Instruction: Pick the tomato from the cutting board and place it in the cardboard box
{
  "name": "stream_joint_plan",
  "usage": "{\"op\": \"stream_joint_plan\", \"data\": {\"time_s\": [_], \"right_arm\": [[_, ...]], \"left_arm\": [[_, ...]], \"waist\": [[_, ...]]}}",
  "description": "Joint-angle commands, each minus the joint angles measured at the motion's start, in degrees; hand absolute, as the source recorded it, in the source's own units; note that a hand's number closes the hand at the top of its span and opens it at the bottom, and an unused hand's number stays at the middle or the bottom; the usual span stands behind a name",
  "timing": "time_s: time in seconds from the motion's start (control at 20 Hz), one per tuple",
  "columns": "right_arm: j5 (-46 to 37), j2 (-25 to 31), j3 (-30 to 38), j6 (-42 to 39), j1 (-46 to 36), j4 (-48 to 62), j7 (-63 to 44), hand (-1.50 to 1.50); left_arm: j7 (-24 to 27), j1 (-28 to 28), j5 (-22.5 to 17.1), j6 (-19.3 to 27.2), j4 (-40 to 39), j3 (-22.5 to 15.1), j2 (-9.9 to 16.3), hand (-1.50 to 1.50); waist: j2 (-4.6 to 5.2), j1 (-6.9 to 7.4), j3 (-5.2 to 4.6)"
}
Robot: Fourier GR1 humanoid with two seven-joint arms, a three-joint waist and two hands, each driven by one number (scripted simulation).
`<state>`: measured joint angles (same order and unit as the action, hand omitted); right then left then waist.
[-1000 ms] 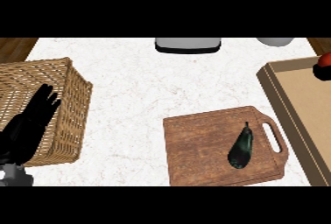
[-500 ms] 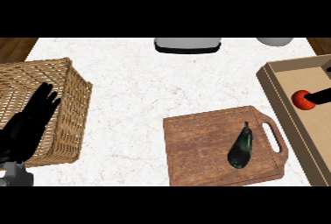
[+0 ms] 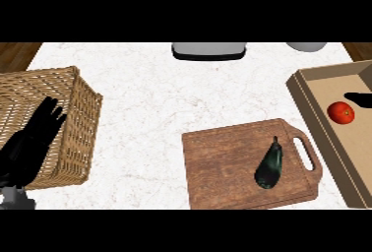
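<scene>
Red tomato [image 3: 341, 112] sits in our cardboard box [image 3: 314, 110]; right hand [image 3: 359, 98], fingers unreadable, could nudge it withdrawing.

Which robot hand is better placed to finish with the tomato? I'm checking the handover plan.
The right robot hand: its dark tip shows at the view's right edge inside the box, just beside the tomato. The left robot hand rests open over the basket, far across the counter.
</scene>
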<state>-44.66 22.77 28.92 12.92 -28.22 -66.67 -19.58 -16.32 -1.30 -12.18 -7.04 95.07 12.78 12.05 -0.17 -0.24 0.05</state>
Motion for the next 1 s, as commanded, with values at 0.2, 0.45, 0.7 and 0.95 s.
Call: {"op": "stream_joint_plan", "data": {"time_s": [0.2,0.45,0.7,0.95], "right_arm": [[15.87,2.12,11.59,-0.88,6.14,-11.76,3.67,-1.5],[21.85,3.36,16.4,-1.52,10.76,-14.56,3.46,-1.5],[31.39,7.64,21.63,-10.21,17.77,-16.01,6.61,-1.5],[35.1,6.83,23.53,-12.64,24.49,-18.13,10.36,-1.5]], "left_arm": [[0.84,0.16,0.26,0.51,-0.44,1.05,-0.05,0.0],[2.81,-1.84,1.46,0.3,-3.46,-0.33,-1.18,0.0],[0.79,-3.17,1.92,1.2,-3.55,0.27,-0.4,0.0],[-2.07,3.33,-0.3,-1.14,5.83,-0.4,-0.9,0.0]], "waist": [[-0.18,-1.12,-0.05],[0.07,-0.51,-0.07],[0.12,-0.4,-0.05],[0.05,0.15,-0.04]]}}
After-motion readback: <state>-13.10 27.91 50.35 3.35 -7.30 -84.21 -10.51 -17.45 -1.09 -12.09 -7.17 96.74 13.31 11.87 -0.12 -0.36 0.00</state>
